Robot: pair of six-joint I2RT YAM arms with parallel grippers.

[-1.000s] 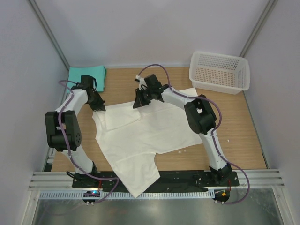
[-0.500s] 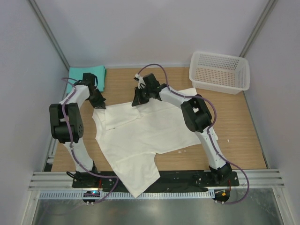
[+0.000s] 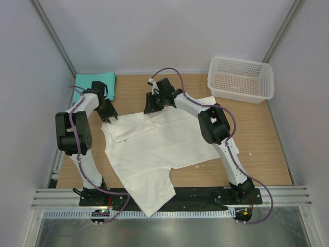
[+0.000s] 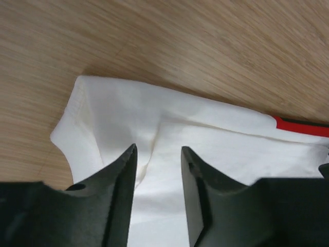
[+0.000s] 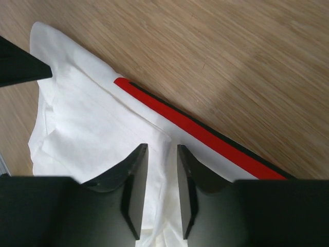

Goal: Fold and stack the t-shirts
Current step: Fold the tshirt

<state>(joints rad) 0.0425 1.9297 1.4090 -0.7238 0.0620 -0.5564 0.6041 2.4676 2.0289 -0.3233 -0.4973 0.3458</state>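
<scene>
The white t-shirt (image 3: 164, 144) lies spread on the wooden table, its far edge folded back on itself and one part hanging over the near edge. A strip of its red print (image 5: 205, 136) shows along that fold. My left gripper (image 3: 109, 117) stands open over the shirt's far-left corner (image 4: 103, 113), white cloth lying under its parted jaws (image 4: 158, 149). My right gripper (image 3: 149, 109) is at the middle of the far edge, jaws (image 5: 161, 146) slightly apart with a ridge of cloth between them. The teal t-shirt (image 3: 95, 82) lies folded at the back left corner.
A white mesh basket (image 3: 240, 78) stands at the back right. Bare wood (image 3: 267, 144) shows to the right of the shirt and behind it. Grey walls close in the table on three sides.
Both grippers were shut on the shirt's far edge and now have their jaws parted. The left arm has drawn in a little; the folded edge rests on the shirt.
</scene>
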